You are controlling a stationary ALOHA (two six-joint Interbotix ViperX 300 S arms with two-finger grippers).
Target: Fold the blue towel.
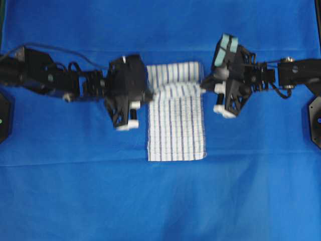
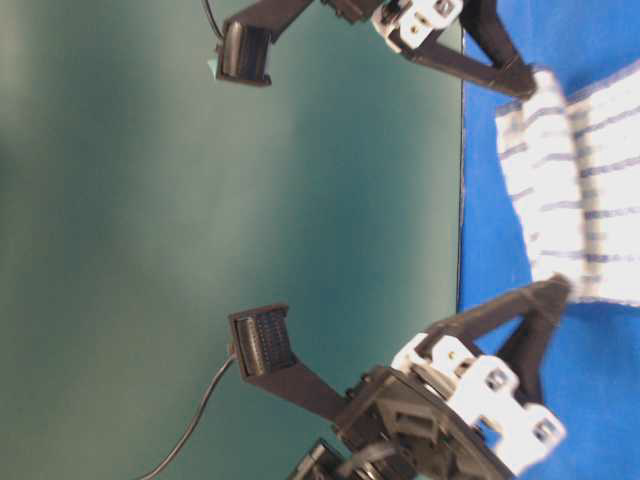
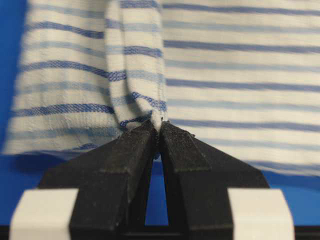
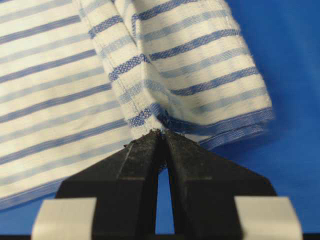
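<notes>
- Left gripper is reaching in from the left of the overhead view; black matte arm housing, white blocks on the finger mounts.
- Its black, grainy-surfaced fingers are pressed together at the tips and are pinching a bunched corner of the blue-striped white towel. In the left wrist view the cloth is rising from the pinch as a narrow vertical pleat.
- The towel is lying near the centre of the blue table cloth, between the two arms. Shape: a long rectangle running top to bottom, with its upper part raised and doubled over between the two pinched corners, forming a rounded roll. The lower edge is lying flat and square.
- Towel material: white woven cloth, visible weave, thin dark-blue and paler blue stripes, a stitched hem along the edge.
- The table cloth is plain saturated blue, smooth with faint creases.
- Right gripper is coming in from the right; same black housing, with pale teal tape on its upper part.
- Its fingers are also closed tip to tip, clamping the opposite towel corner; the fabric is folding over itself above the pinch.
- Table-level view: both grippers are holding the towel edge off the surface.
</notes>
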